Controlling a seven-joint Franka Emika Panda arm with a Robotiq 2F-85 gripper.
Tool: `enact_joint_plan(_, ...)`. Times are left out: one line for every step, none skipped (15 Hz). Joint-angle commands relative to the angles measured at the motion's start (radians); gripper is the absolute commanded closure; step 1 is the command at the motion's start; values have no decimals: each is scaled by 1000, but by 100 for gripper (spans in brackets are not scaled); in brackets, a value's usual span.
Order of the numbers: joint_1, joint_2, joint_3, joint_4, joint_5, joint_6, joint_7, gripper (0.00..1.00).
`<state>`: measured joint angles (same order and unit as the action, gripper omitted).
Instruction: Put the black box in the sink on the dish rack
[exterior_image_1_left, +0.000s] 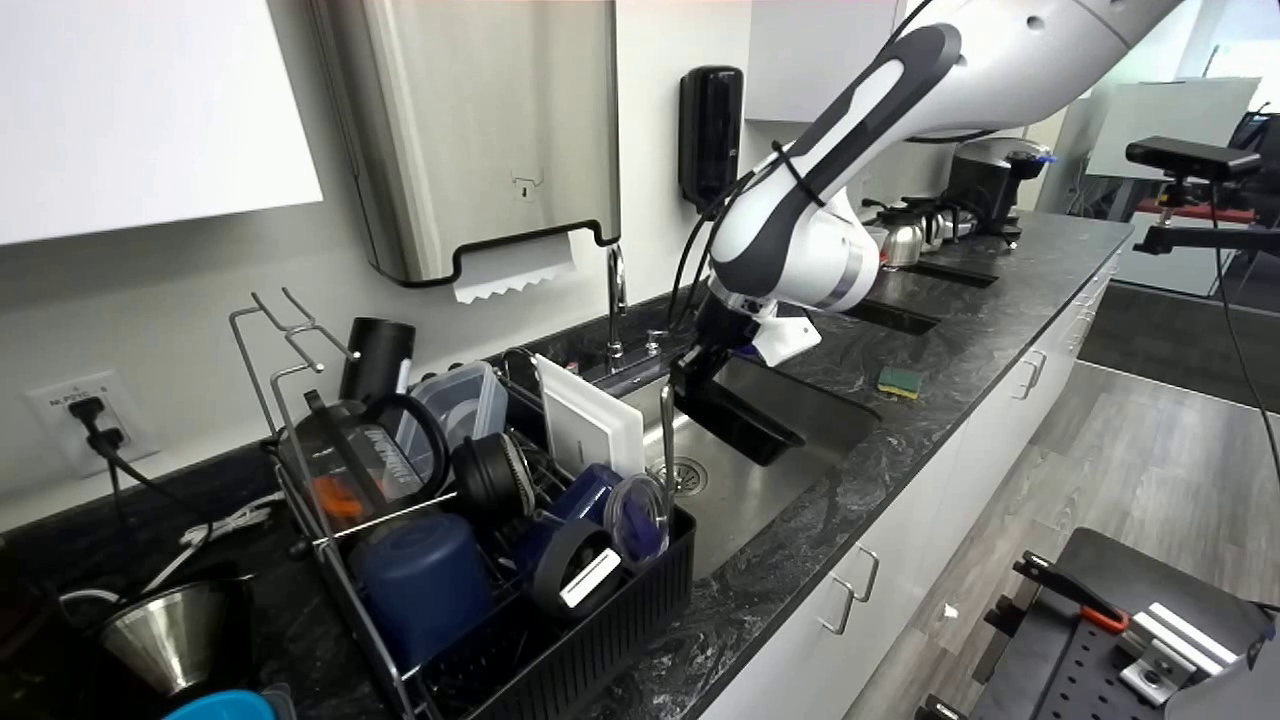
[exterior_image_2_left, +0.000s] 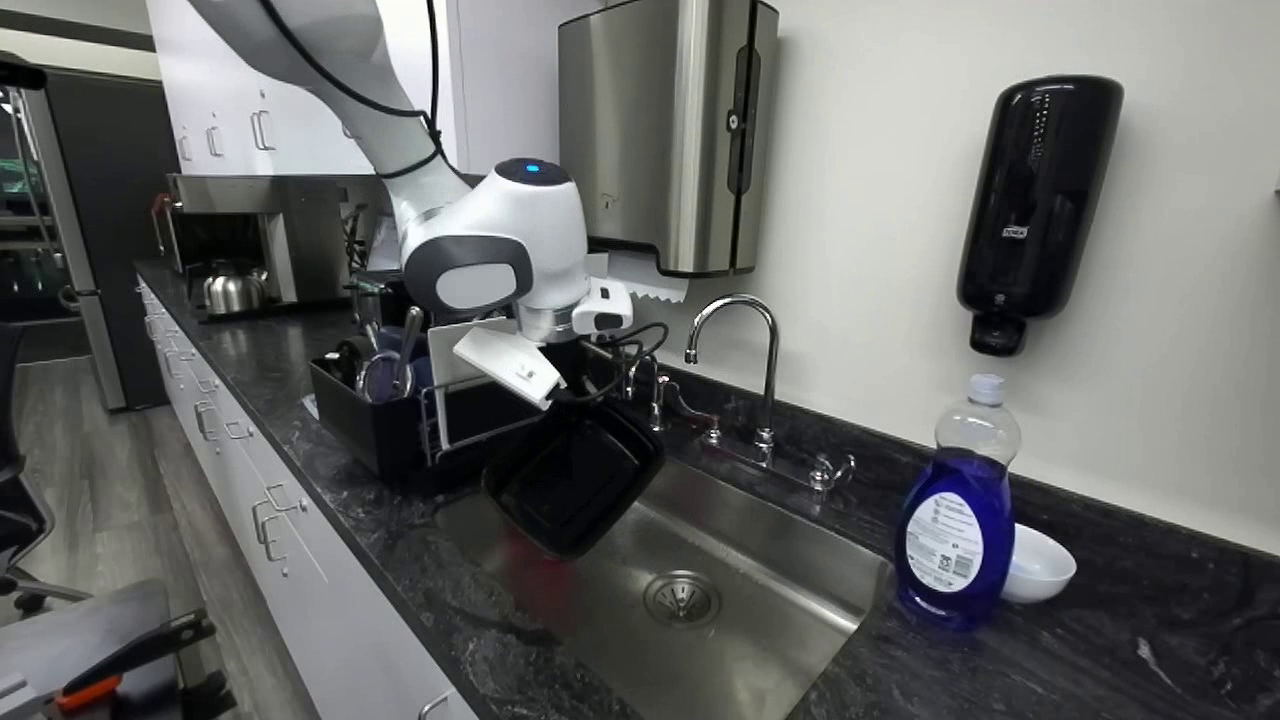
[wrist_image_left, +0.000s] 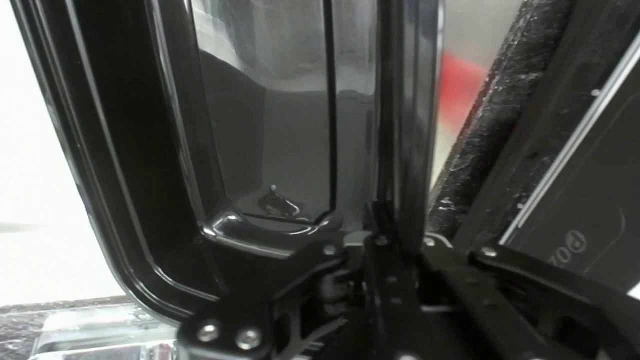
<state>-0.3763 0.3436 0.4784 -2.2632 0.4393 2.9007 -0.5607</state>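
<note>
The black box (exterior_image_1_left: 742, 425) is an open, shallow tray with a rim. My gripper (exterior_image_1_left: 690, 376) is shut on one side wall of it and holds it tilted above the steel sink (exterior_image_1_left: 765, 500). In an exterior view the box (exterior_image_2_left: 575, 485) hangs at the rack end of the sink (exterior_image_2_left: 745, 610), its open side facing that camera. In the wrist view the fingers (wrist_image_left: 402, 235) close around the wall of the box (wrist_image_left: 295, 145); the fingertips are partly dark. The dish rack (exterior_image_1_left: 590, 660) stands beside the sink; it also shows in an exterior view (exterior_image_2_left: 350, 430), partly behind the box.
The rack holds a pitcher (exterior_image_1_left: 350, 460), a blue cup (exterior_image_1_left: 425, 585), a white board (exterior_image_1_left: 590, 420) and other dishes. A faucet (exterior_image_2_left: 770, 390) rises behind the sink. A soap bottle (exterior_image_2_left: 955, 540) and white bowl (exterior_image_2_left: 1040, 565) stand beside it. A sponge (exterior_image_1_left: 900, 382) lies on the counter.
</note>
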Motion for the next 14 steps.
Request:
enact_joint_plan(-172,-14,165,-11,160,-64,-235,99)
enact_joint_plan(-205,-15,190,-10,194,-84,-285,99)
enact_joint_plan(-237,-16,212,-9,226,-110,-333,99)
enact_joint_plan(-265,-18,227,-9,250,-137,-373,99)
enact_joint_plan(-285,-21,236,-10,267,-159,-403,99)
enact_joint_plan(-307,-23,246,-10,282,-187,-432,99)
enact_joint_plan(-244,-44,172,-2,350,-231,-491,99)
enact_joint_plan(-238,-51,153,2,382,-272,-523,99)
enact_joint_plan(-214,-62,117,6,421,-316,-561,99)
enact_joint_plan(-187,-77,76,10,455,-367,-594,99)
enact_joint_plan(-152,-91,30,13,481,-415,-620,99)
enact_joint_plan(-112,-104,-25,19,506,-467,-643,99)
enact_joint_plan(-65,-117,-84,21,525,-508,-660,99)
enact_joint_plan(-20,-126,-139,25,539,-549,-673,99)
